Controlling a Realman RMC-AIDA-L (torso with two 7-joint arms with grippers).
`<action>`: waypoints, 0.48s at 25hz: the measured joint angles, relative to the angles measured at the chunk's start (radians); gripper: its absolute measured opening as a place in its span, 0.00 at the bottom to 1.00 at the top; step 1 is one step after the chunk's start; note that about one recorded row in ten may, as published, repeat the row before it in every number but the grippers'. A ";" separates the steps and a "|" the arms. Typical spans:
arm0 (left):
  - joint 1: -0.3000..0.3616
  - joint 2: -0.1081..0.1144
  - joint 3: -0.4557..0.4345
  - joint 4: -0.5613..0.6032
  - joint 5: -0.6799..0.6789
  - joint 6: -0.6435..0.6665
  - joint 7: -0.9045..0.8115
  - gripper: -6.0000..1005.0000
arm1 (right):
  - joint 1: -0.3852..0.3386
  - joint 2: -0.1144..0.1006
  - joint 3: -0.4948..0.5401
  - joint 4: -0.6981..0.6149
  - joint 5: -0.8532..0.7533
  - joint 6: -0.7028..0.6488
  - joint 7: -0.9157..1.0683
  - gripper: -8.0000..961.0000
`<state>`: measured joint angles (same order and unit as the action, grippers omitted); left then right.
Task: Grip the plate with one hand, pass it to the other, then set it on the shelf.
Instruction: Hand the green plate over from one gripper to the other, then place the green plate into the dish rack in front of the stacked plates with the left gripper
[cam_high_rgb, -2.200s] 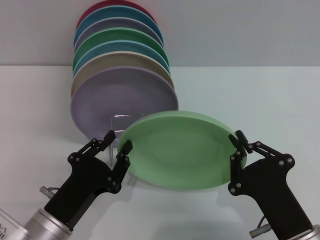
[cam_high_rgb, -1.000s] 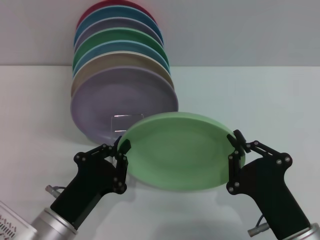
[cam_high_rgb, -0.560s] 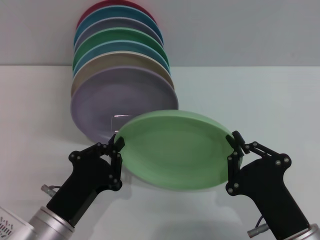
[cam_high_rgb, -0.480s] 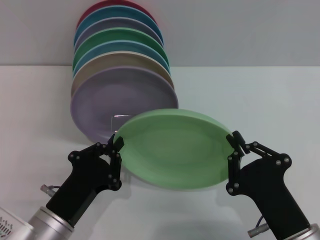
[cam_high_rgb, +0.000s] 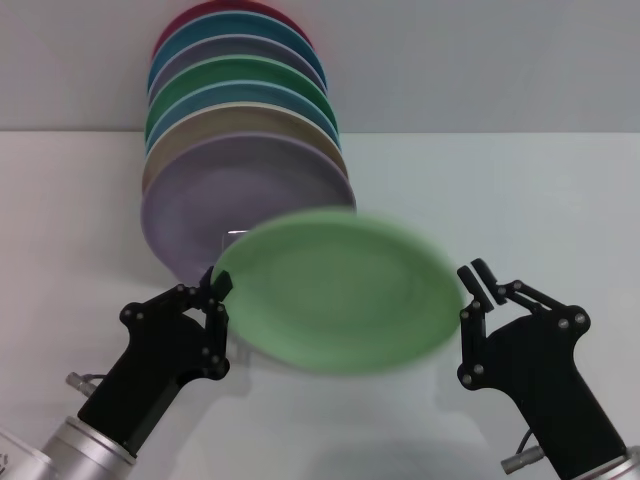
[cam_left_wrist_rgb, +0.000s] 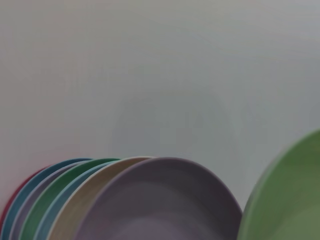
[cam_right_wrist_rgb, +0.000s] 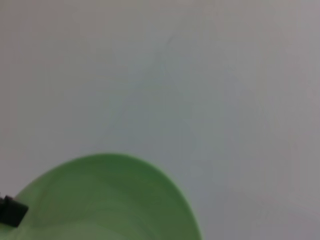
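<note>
The plate (cam_high_rgb: 338, 292) sits at the centre of the head view, held above the counter (cam_high_rgb: 520, 190). The left end effector (cam_high_rgb: 216, 291) is clamped on its rim at centre-left. The right end effector (cam_high_rgb: 476, 277), at centre-right, stands nearly shut just off the opposite rim. The plate looks stiff, smooth and breakable, so a firm pinch across the rim suits it best. The shelf (cam_high_rgb: 232, 238) is mostly hidden behind it, under the row of plates (cam_high_rgb: 240, 130) at upper left.
</note>
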<state>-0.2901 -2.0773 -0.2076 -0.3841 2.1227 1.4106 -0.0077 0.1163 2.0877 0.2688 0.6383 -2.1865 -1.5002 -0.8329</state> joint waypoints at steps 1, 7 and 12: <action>0.002 0.000 -0.003 0.001 0.001 0.001 0.000 0.05 | 0.000 0.000 -0.001 0.000 -0.001 -0.004 0.000 0.03; 0.010 0.001 -0.015 0.005 0.001 0.011 0.009 0.05 | 0.000 -0.002 -0.007 0.000 -0.004 -0.027 0.001 0.07; 0.032 0.008 -0.055 0.006 0.001 0.084 0.016 0.05 | -0.001 -0.005 -0.063 -0.009 -0.006 -0.079 0.004 0.16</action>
<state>-0.2577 -2.0691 -0.2629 -0.3785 2.1234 1.4950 0.0079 0.1155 2.0832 0.2062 0.6297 -2.1921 -1.5795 -0.8291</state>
